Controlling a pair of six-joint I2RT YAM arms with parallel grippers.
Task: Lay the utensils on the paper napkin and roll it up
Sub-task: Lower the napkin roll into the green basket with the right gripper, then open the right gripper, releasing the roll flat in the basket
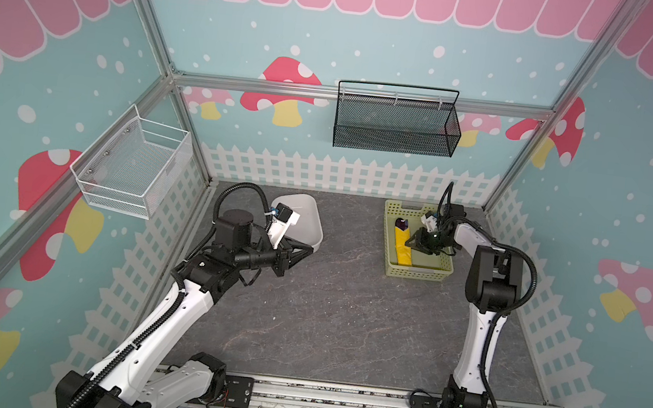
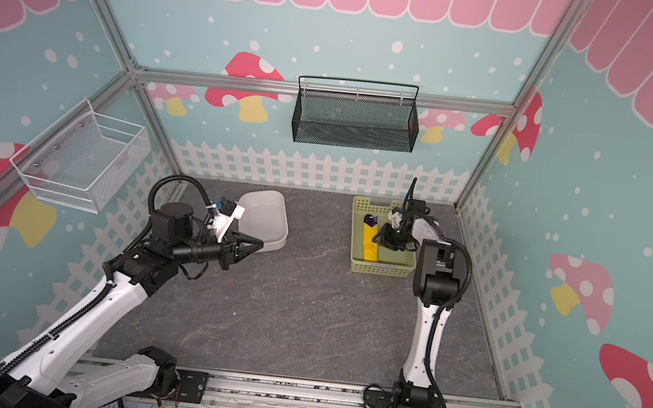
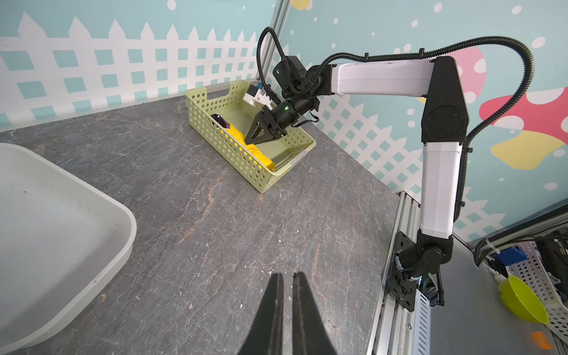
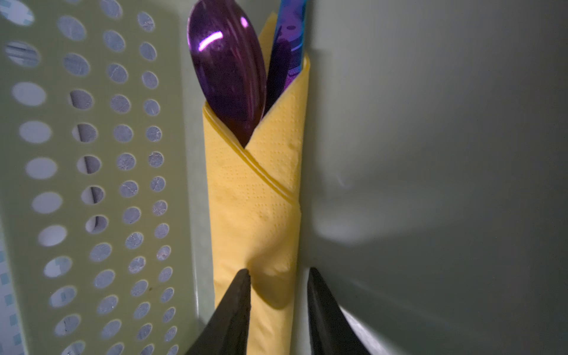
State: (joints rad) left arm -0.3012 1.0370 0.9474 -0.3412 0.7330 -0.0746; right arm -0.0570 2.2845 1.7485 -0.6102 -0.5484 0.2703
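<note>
**Rolled napkin lies in the green basket under the right hand**

A dark grey, marble-veined desk [image 1: 345,320] sits inside a booth. Its teal walls are painted with mushrooms, a white picket fence and pink awning scallops. A black mesh rack [image 1: 396,125] hangs on the back wall and a white wire rack [image 1: 132,166] on the side wall.

The right hand [image 4: 278,272] reaches down into a pale green perforated basket [image 4: 92,153]. Its jaws stand apart, the right one beside and the left one over the paper napkin [image 4: 255,199], which is wound into a narrow yellow roll. The roll lies on the basket floor along the perforated wall and runs straight out ahead of this hand. A glossy purple spoon [image 4: 227,70] and a bluish-violet knife [image 4: 290,30] stick out of the roll's far end.

The left hand [image 3: 285,275] hovers over bare desk, jaws together and holding nothing. A white tub [image 3: 46,230] sits beside it, and the basket lies well ahead of it, across the desk.

A third dark piece between the spoon and knife is too shadowed to identify. The near end of the roll is cut off behind the right hand's fingers. In both top views that hand covers part of the roll.
</note>
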